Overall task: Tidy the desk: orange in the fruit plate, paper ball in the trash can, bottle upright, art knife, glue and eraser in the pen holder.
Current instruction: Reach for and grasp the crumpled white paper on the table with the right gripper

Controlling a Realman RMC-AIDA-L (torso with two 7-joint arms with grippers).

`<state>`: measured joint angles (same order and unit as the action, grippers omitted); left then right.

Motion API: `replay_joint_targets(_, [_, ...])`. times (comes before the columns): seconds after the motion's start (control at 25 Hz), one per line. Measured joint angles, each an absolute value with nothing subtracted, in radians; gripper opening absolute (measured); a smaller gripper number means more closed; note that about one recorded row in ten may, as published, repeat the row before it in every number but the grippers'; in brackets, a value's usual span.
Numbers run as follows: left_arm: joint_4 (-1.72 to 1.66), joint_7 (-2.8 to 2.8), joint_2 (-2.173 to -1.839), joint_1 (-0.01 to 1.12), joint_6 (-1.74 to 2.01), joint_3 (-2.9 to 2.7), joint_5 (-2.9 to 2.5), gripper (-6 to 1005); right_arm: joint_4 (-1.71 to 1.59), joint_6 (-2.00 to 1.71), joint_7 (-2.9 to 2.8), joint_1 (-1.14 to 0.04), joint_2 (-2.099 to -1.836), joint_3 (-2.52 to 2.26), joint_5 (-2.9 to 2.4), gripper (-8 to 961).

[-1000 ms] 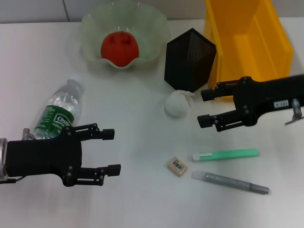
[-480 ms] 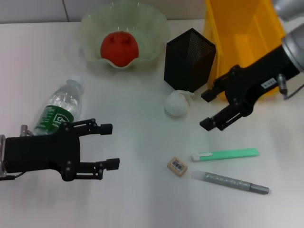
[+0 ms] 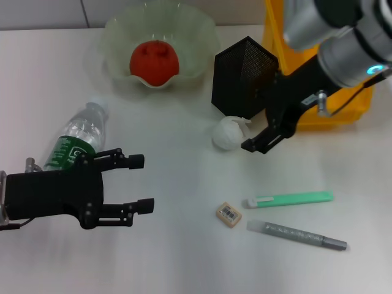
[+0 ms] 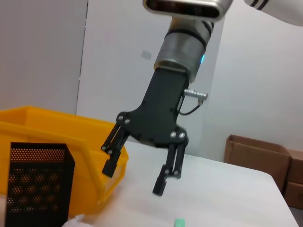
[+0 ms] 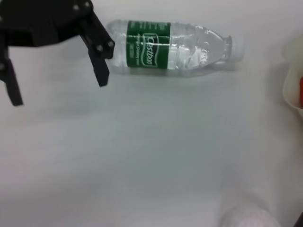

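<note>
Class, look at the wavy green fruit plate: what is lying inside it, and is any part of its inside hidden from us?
The fruit plate holds only the orange, resting near its front rim. The plate's floor beneath the orange is covered by the fruit, so nothing can be told about that spot.

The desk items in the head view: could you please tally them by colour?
Red-orange: 1, the orange
Pale green: 1, the fruit plate
White: 1, the paper ball
Yellow: 1, the trash can
Black: 1, the pen holder
Clear with green label: 1, the bottle
Beige: 1, the eraser
Green: 1, the knife
Grey: 1, the glue stick
Total: 9
</note>
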<state>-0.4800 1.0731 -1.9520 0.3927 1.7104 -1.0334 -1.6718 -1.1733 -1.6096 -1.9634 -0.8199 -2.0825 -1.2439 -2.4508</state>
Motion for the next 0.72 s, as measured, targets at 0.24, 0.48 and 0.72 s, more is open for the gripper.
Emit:
replay_joint_targets(0.24, [-0.48, 1.075, -1.954, 0.393, 1.71, -1.028, -1.673, 833, -1.166, -1.512, -1.957, -0.815, -2.085, -1.348, -2.451, 800])
replay_joint_targets(0.48, [-0.48, 1.077, -1.954, 0.394, 1.71, -1.027, -1.671, 833, -1.174, -1.478, -1.957, -0.804, -2.087, -1.402, -2.451, 789])
replay_joint_targets(0.72, [-0.48, 1.077, -1.954, 0.394, 1.71, -1.026, -1.67, 833, -1.175, -1.472, -1.957, -0.801, -2.088, -1.406, -2.452, 779])
